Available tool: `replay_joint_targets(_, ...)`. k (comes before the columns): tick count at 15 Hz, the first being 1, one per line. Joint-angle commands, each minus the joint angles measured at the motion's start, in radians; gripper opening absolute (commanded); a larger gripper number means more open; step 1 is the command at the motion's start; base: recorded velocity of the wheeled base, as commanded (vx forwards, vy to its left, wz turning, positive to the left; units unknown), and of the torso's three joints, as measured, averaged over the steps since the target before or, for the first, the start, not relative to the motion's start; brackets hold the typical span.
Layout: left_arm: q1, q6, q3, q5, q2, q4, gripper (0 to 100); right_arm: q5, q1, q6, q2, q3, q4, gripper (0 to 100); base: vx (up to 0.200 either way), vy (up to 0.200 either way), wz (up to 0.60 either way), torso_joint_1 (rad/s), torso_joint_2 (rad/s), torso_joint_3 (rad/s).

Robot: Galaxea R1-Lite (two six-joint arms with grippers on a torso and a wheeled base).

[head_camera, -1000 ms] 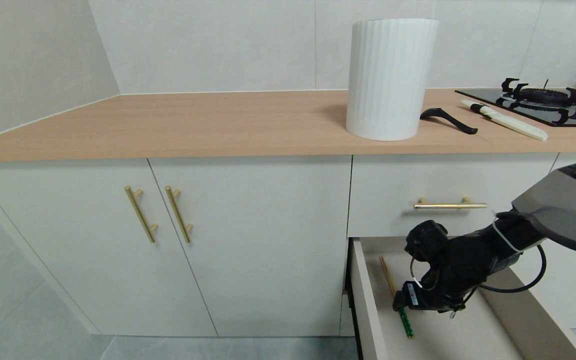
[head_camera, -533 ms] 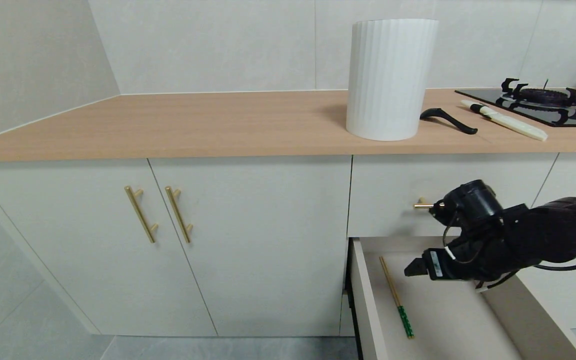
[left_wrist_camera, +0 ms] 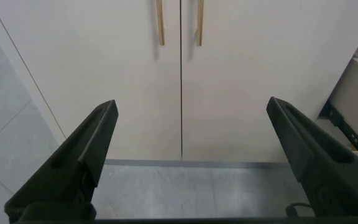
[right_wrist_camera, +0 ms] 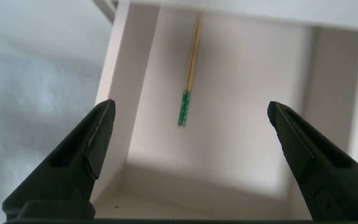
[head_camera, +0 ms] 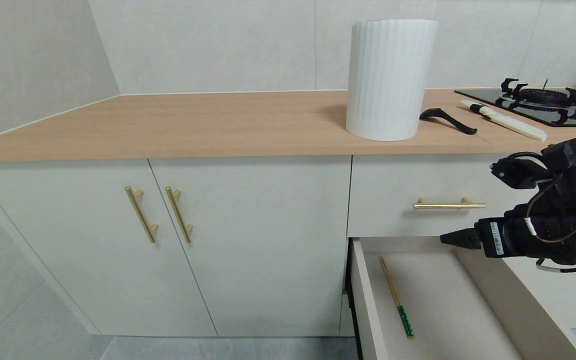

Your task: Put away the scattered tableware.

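**Go for the black utensil (head_camera: pixel 505 120) next**

Chopsticks (head_camera: pixel 396 298) lie in the open drawer (head_camera: pixel 365 295), by its left wall. The right gripper (head_camera: pixel 460 238) hangs over it, wide open, empty; clear the desk (head_camera: pixel 218 120) edge before reaching the black utensil.

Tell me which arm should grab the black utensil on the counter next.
Right, likely. The right gripper hangs open and empty over the drawer, just below the counter stretch where the black utensil lies. The left gripper faces the cabinet doors, farther off.
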Motion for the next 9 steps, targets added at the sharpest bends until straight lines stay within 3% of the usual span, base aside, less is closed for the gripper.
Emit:
replay_joint_targets(1, 0.0, -0.001, 0.0, 0.0, 0.0, 0.0, 100, 0.0, -0.002, -0.014, -0.05, 0.017, -0.009, 100, 0.0, 0.0, 0.0, 0.0, 0.0, 0.0)
replay_joint_targets(3, 0.0, 0.001, 0.0, 0.0, 0.0, 0.0, 100, 0.0, -0.002, -0.034, -0.058, 0.024, -0.009, 100, 0.0, 0.0, 0.0, 0.032, -0.15, -0.098)
replay_joint_targets(6, 0.0, -0.001, 0.0, 0.0, 0.0, 0.0, 100, 0.0, -0.002, -0.035, -0.057, 0.028, -0.009, 100, 0.0, 0.0, 0.0, 0.072, -0.24, -0.276)
replay_joint_targets(9, 0.0, -0.001, 0.0, 0.0, 0.0, 0.0, 100, 0.0, -0.002, -0.037, -0.055, 0.03, -0.009, 100, 0.0, 0.0, 0.0, 0.181, -0.54, -0.302)
